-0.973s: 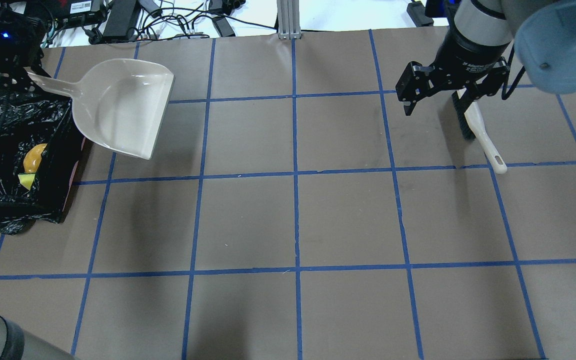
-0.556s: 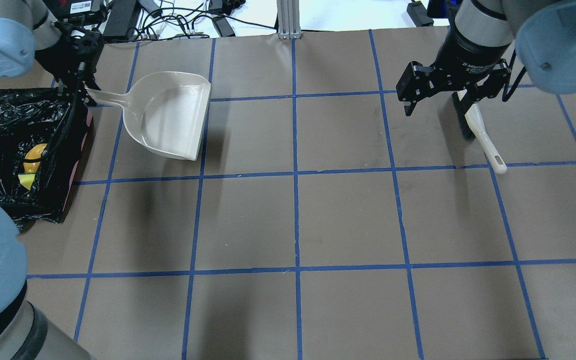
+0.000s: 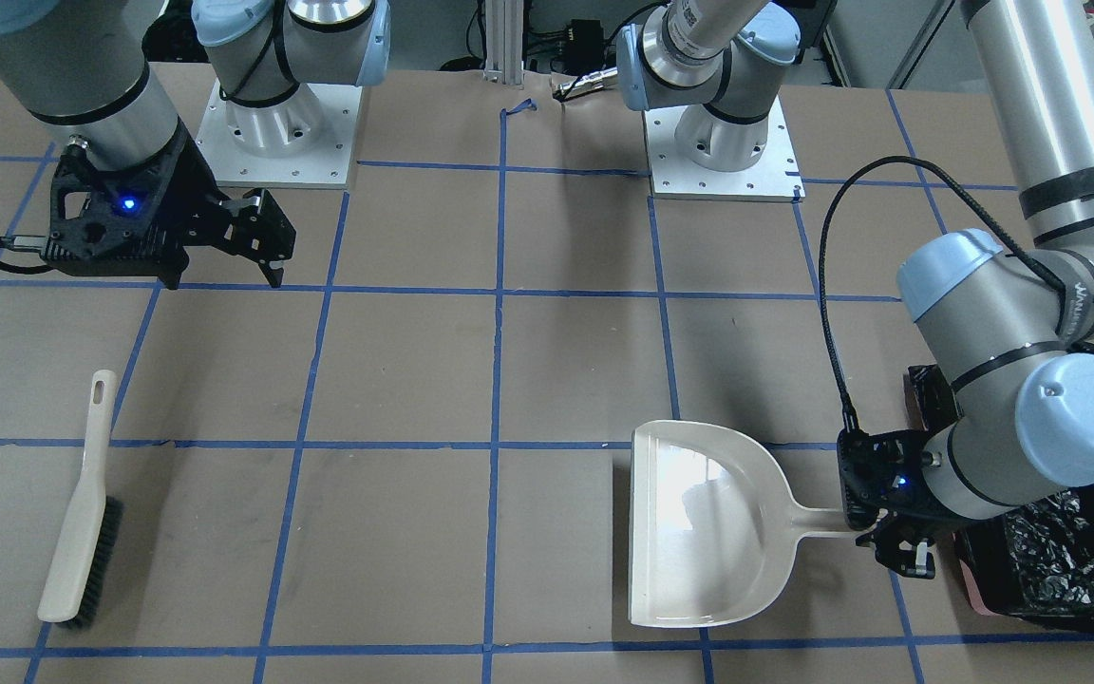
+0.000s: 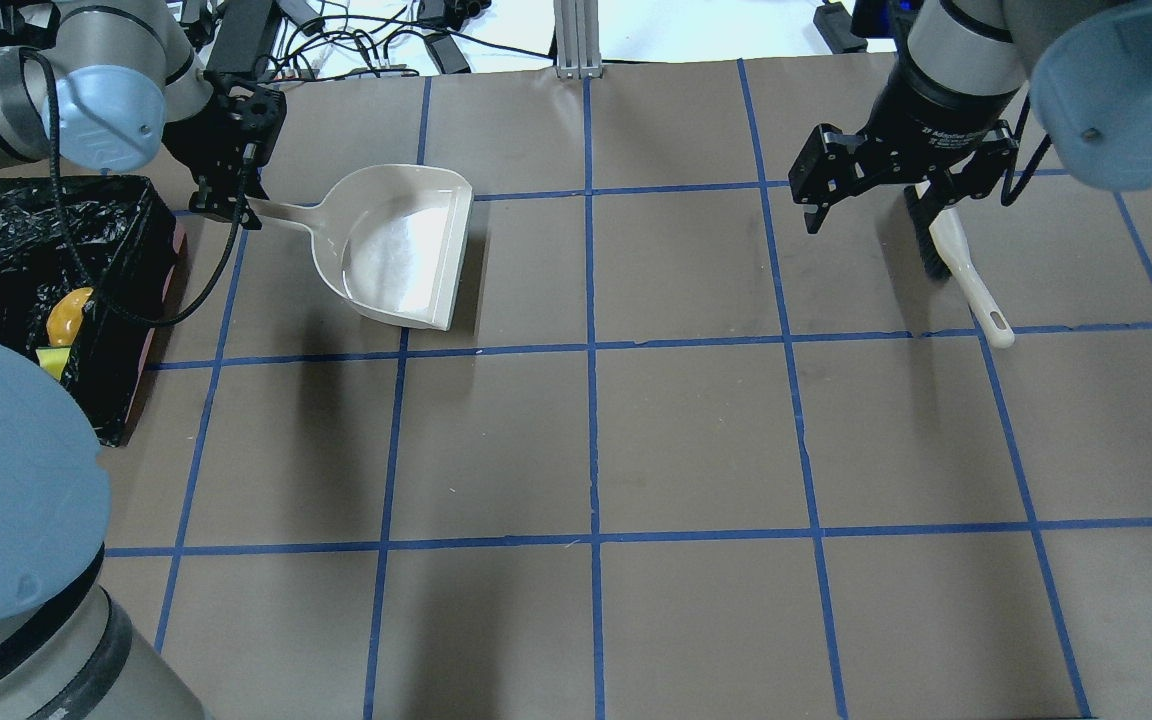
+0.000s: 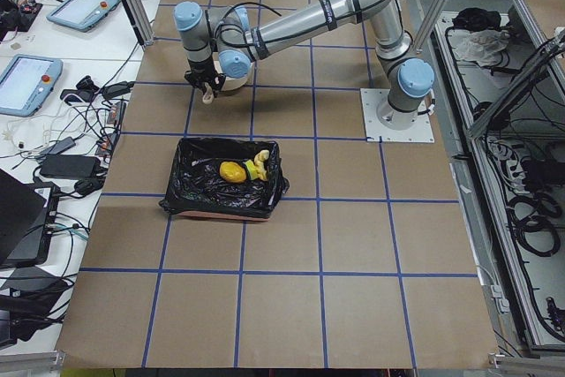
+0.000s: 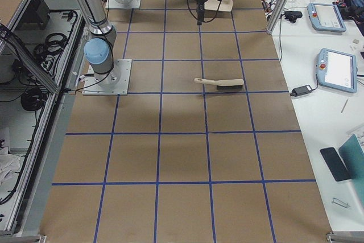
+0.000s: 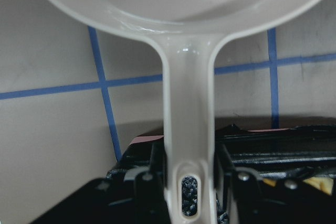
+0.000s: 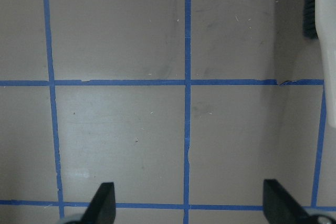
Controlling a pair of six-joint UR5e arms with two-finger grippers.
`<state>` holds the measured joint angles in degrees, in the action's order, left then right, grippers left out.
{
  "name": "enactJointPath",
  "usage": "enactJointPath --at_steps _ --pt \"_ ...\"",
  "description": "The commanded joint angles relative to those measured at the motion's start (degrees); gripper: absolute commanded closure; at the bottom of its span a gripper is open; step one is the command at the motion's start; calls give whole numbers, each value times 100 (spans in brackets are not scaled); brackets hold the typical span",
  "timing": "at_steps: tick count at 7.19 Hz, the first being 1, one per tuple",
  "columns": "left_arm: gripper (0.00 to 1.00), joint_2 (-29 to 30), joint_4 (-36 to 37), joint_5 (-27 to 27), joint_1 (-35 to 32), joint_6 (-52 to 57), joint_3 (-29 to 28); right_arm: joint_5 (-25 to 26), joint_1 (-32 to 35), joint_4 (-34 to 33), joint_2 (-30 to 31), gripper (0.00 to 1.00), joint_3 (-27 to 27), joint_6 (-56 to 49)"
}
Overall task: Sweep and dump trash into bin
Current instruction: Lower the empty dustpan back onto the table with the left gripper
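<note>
Black-lined bin (image 3: 1069, 560), cropped lower right in the front view; overhead we see a yellow-orange item inside (image 4: 66, 315). Our left gripper (image 7: 190, 174) clamps the dustpan (image 4: 401, 255) handle; right gripper (image 8: 191, 203) gapes wide.

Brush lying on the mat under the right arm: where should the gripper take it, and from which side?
Take the brush by its bare handle, between the hang hole and the bristles. Come straight down with the open right gripper, jaws closing across the handle's narrow width. It lies flat on the table with the bristles pointing sideways, so the slim handle is clear.

4 fixed views, 2 wrist close-ups
</note>
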<state>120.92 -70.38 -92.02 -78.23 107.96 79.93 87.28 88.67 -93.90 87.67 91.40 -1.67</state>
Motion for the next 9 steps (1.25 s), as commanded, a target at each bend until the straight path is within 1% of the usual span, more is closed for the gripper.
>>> enactJointPath --at_steps 1,4,5,6,8,9 --pt "99 72 295 0 -8 84 93 0 -8 3 13 0 0 0" --pt "97 169 438 0 -8 146 119 0 -7 3 31 0 0 0" --pt "95 178 438 0 1 137 119 -17 1 3 31 0 0 0" --pt "89 178 438 0 1 137 119 0 1 12 31 0 0 0" --pt "50 195 438 9 1 85 119 35 10 38 31 0 0 0" --pt "33 195 438 9 1 58 119 35 10 38 40 0 0 9"
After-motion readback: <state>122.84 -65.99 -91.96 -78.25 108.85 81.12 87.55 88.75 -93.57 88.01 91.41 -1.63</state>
